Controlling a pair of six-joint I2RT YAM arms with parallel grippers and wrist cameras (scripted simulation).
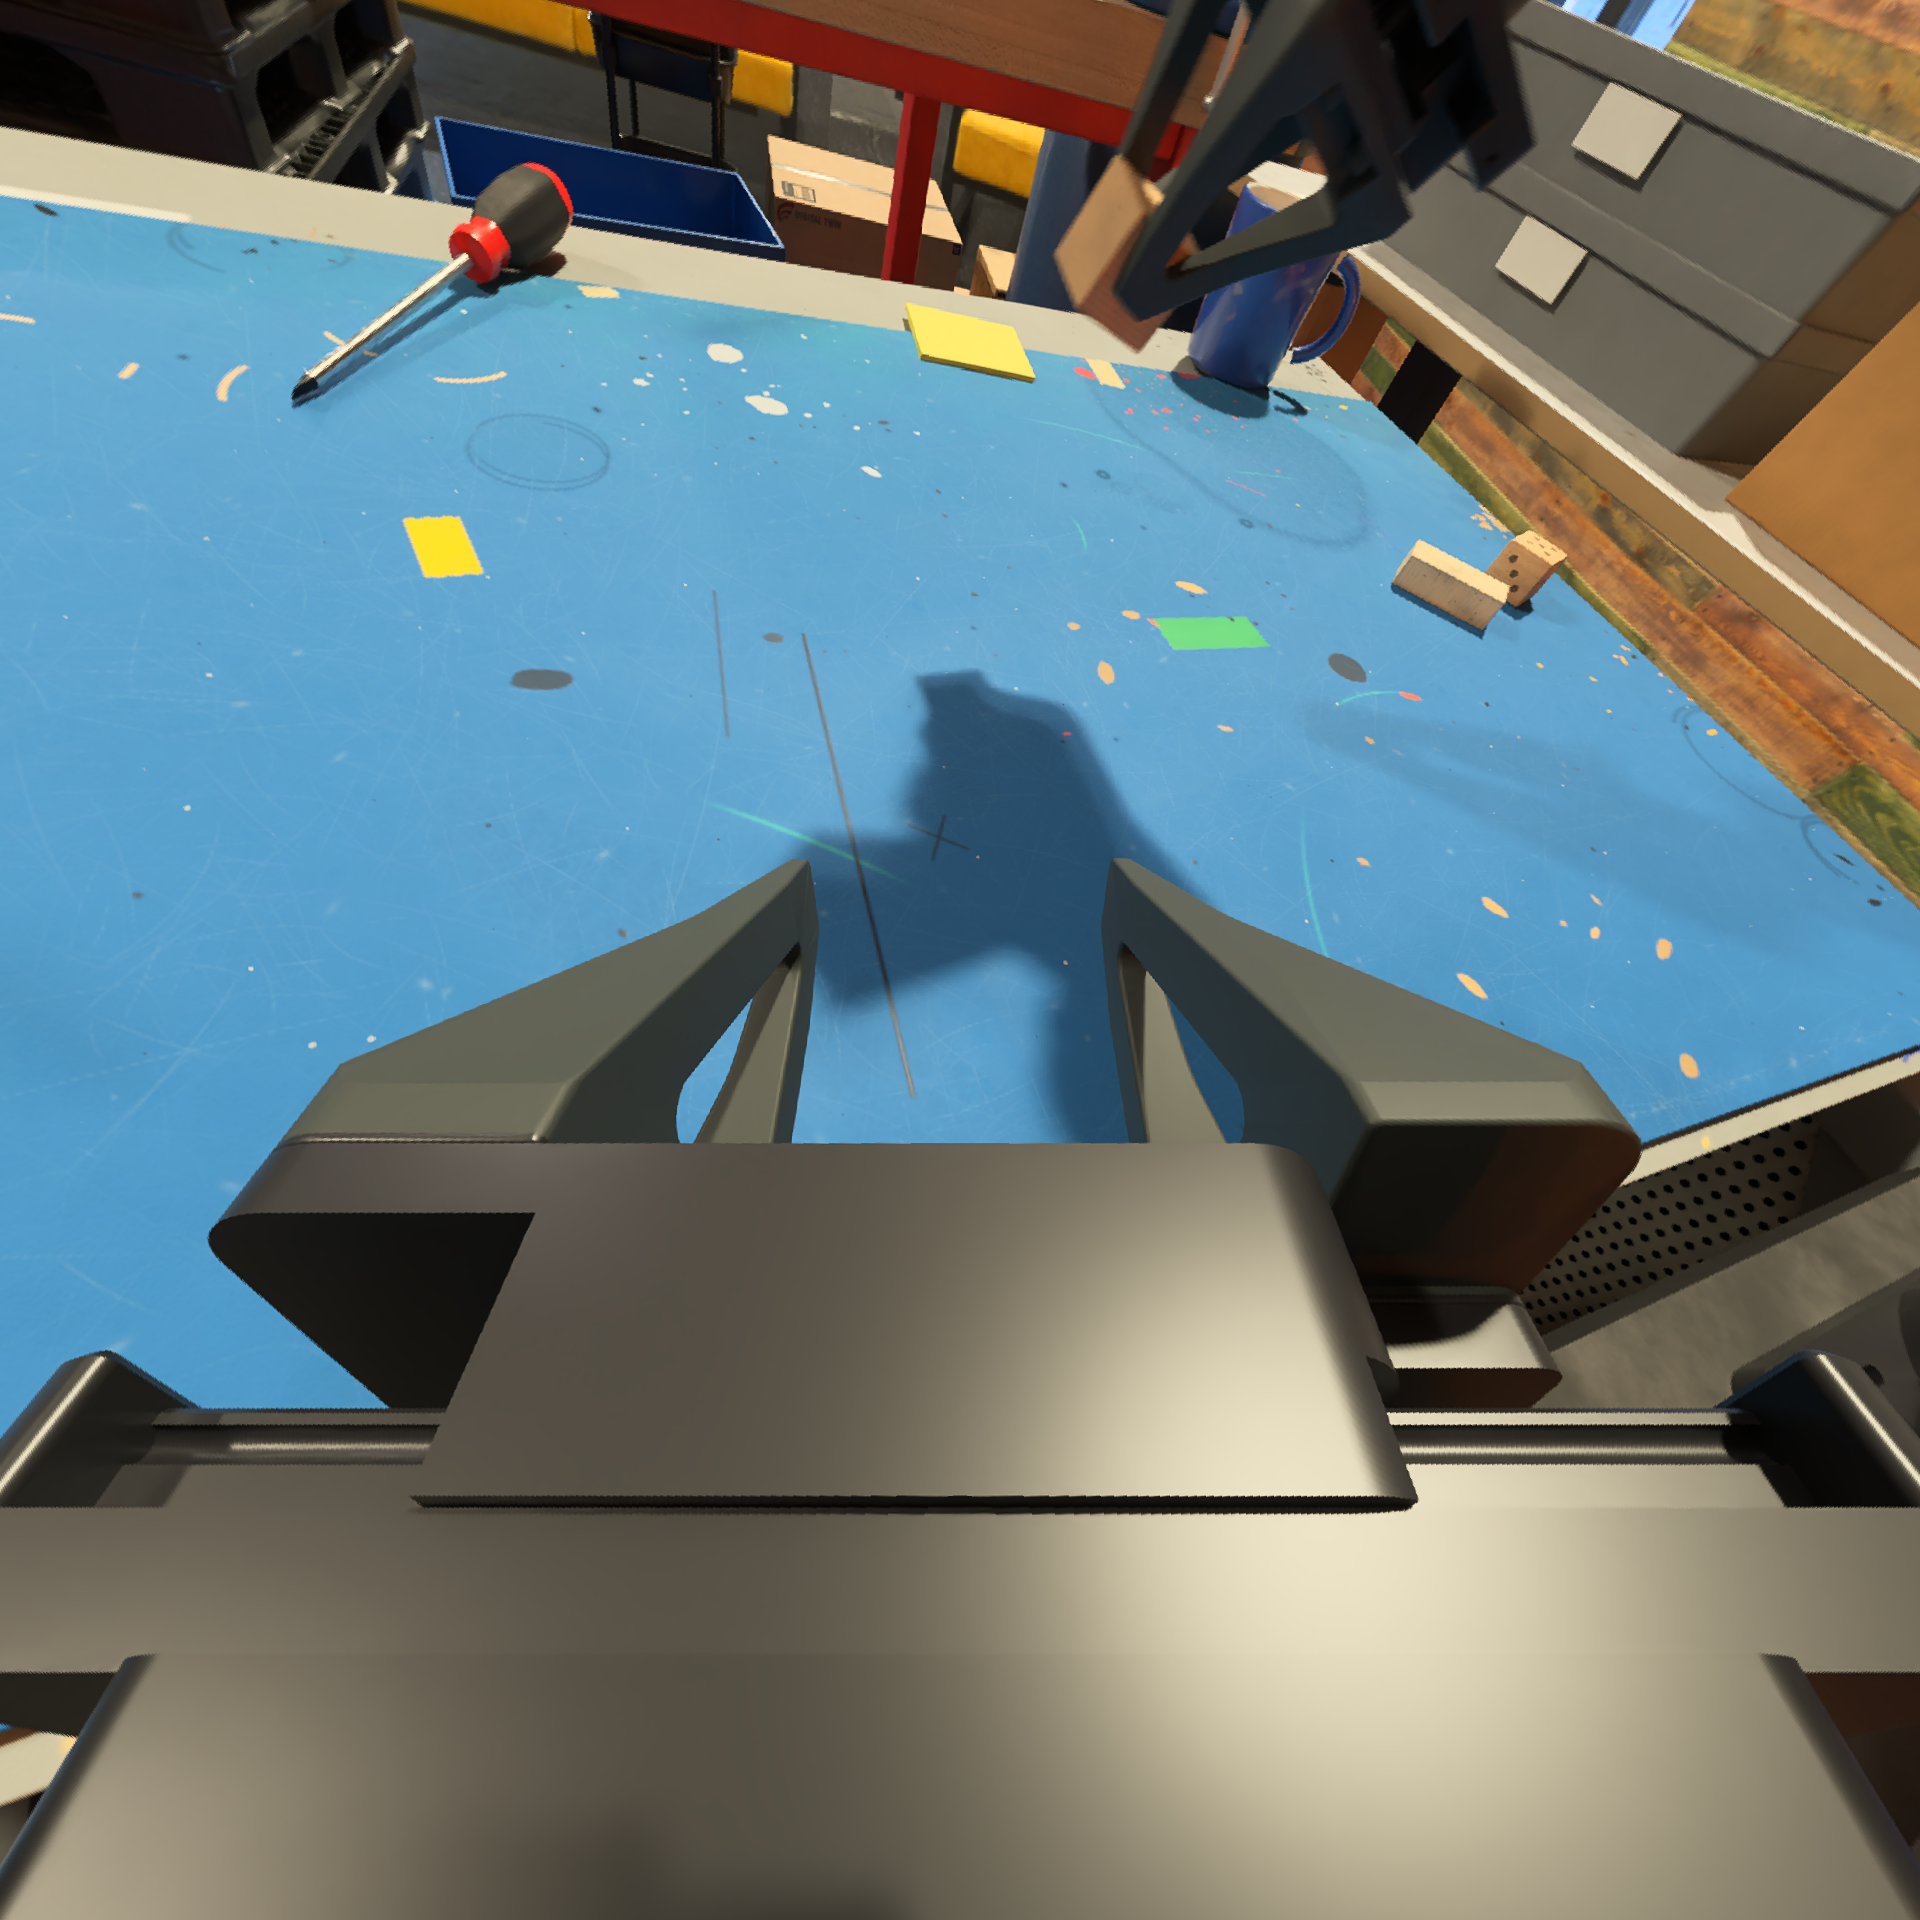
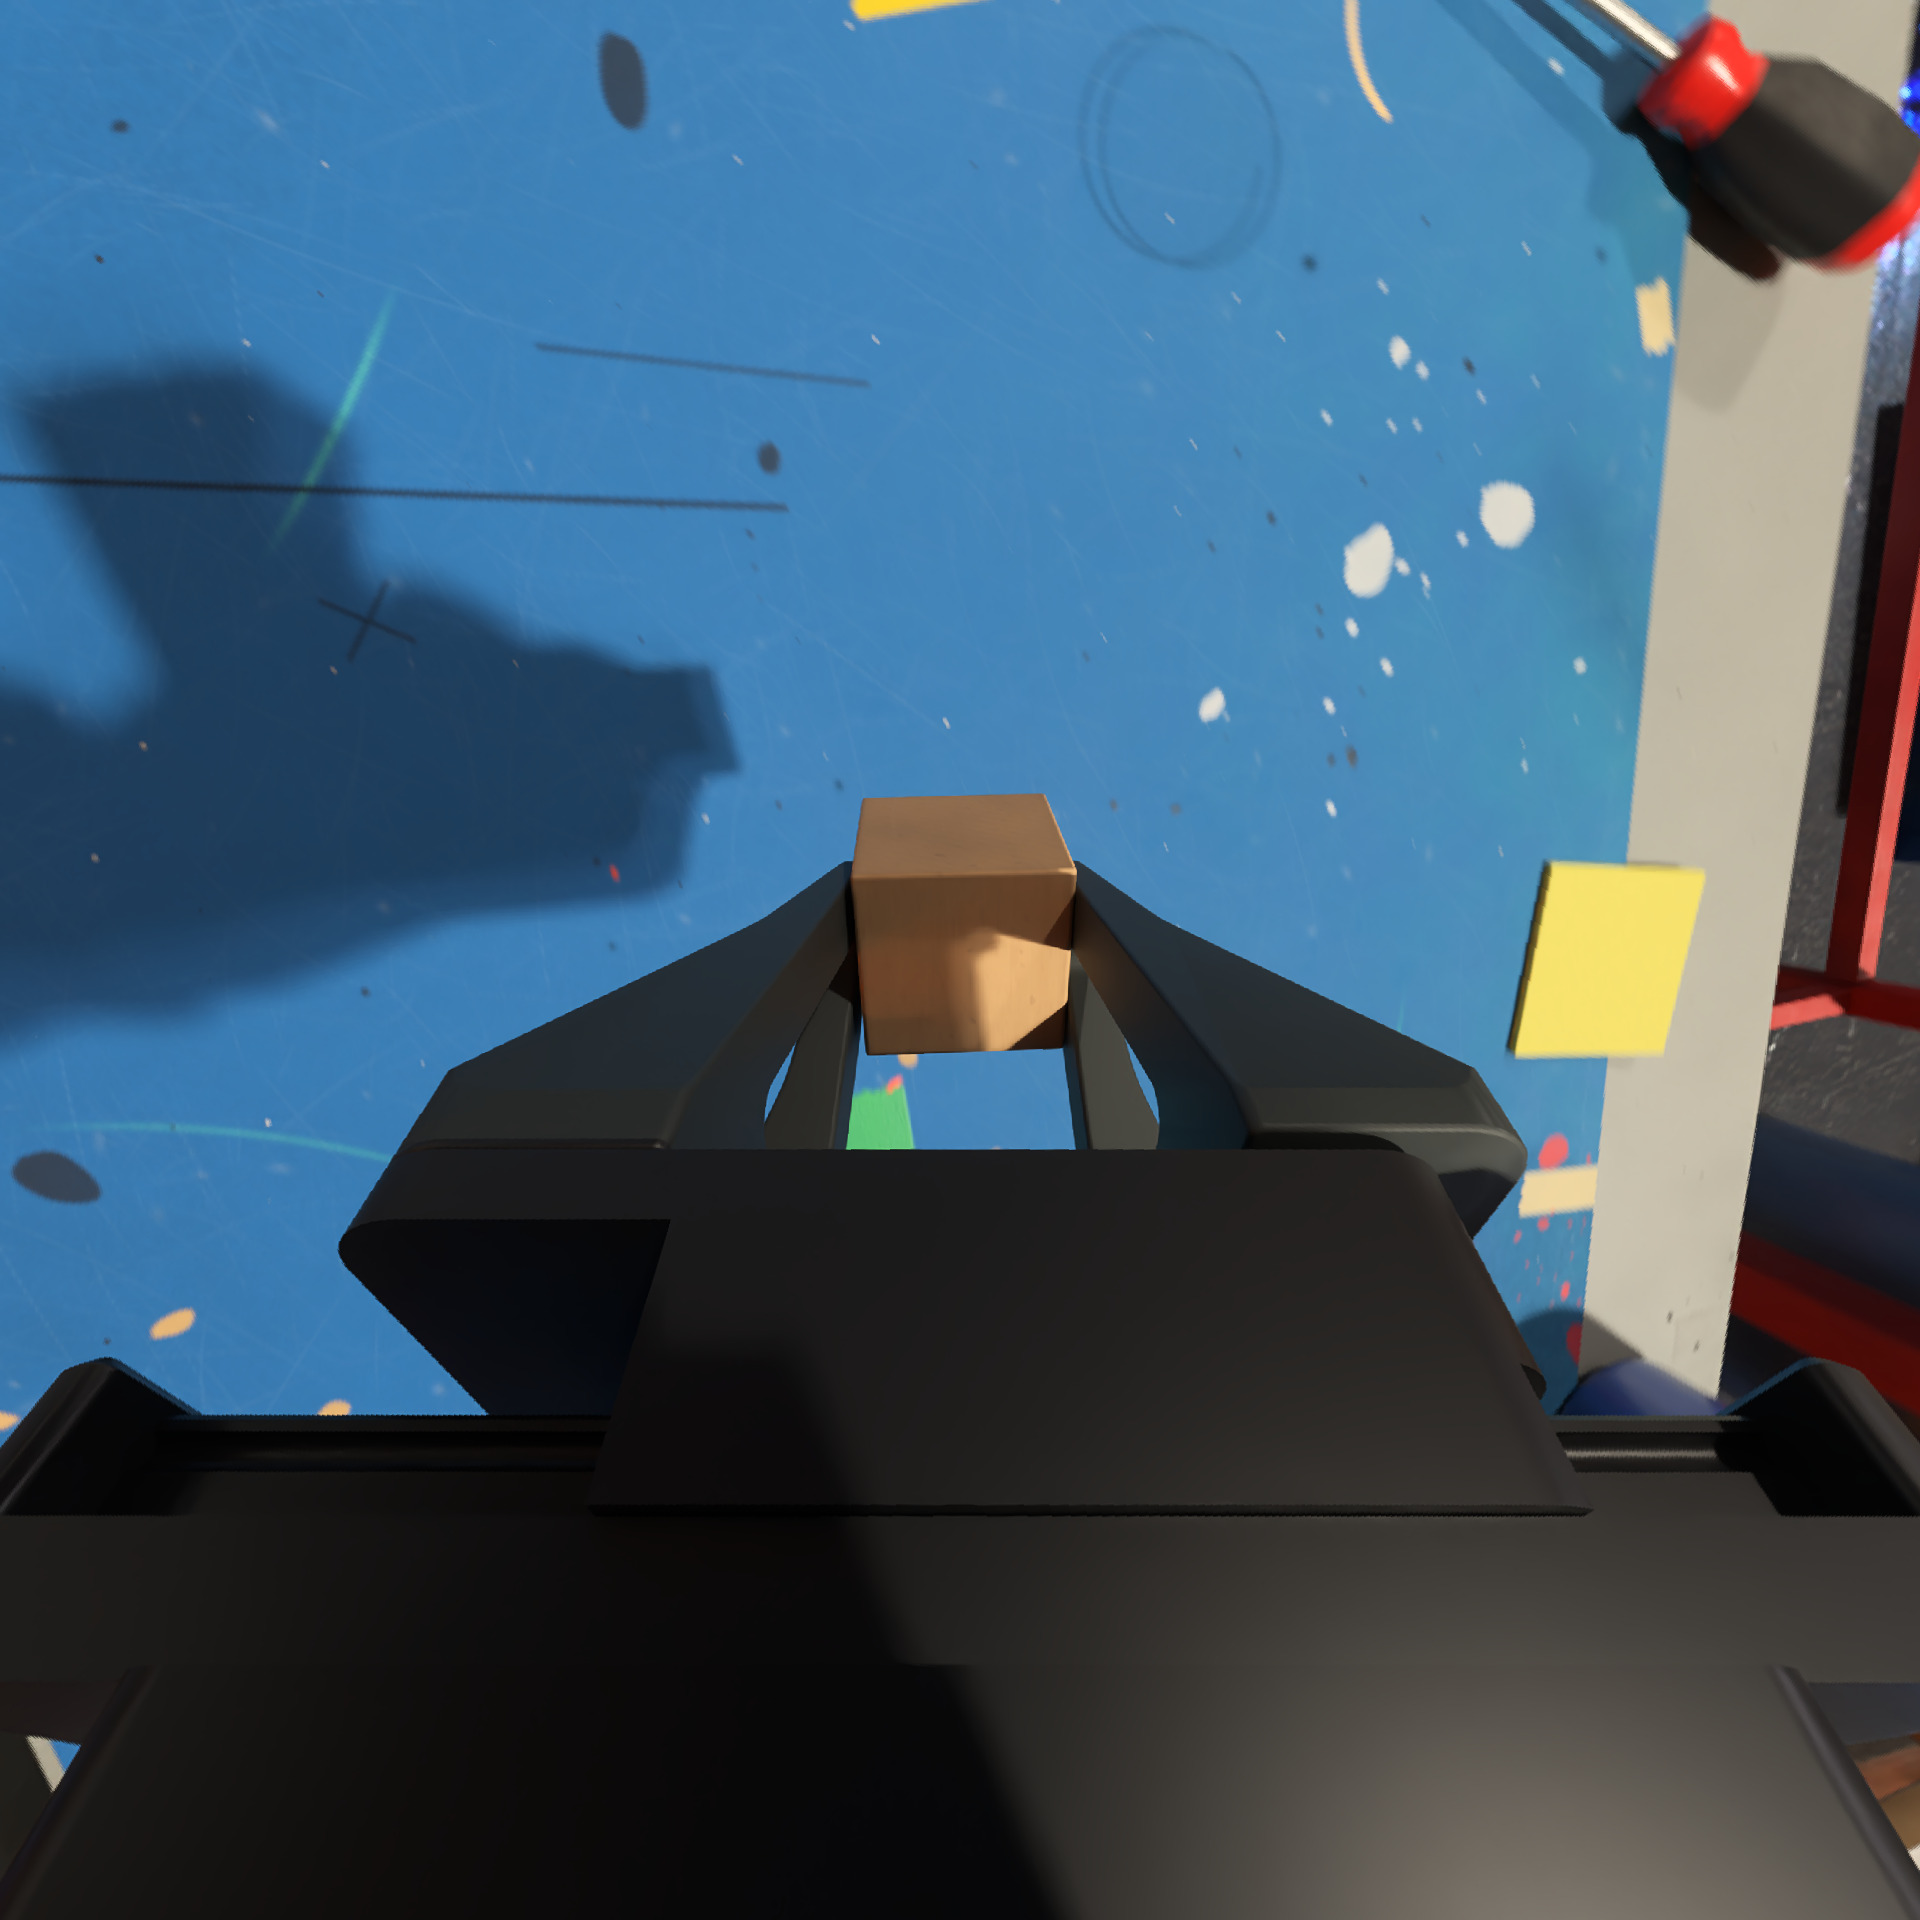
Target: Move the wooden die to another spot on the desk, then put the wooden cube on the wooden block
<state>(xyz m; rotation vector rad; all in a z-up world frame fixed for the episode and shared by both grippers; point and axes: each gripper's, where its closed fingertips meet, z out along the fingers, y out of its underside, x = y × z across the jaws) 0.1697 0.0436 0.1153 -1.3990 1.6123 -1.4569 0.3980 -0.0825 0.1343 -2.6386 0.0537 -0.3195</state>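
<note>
Fingers (image 2: 963, 935) clamping tilted wooden cube (image 2: 961, 914)

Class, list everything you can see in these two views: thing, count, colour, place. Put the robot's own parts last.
desk: 1, blue, paint-flecked, under everything
screwdriver: 1, black and red handle, far left of desk
sticky pad: 1, yellow, far edge
mug: 1, blue, far edge by the pad
block: 1, pale wood, right edge
die: 1, wood with dark pips, against the block
cube: 1, wood, held above the desk
left gripper: 1, dark grey, open, empty
right gripper: 1, dark grey, shut on the cube
</note>
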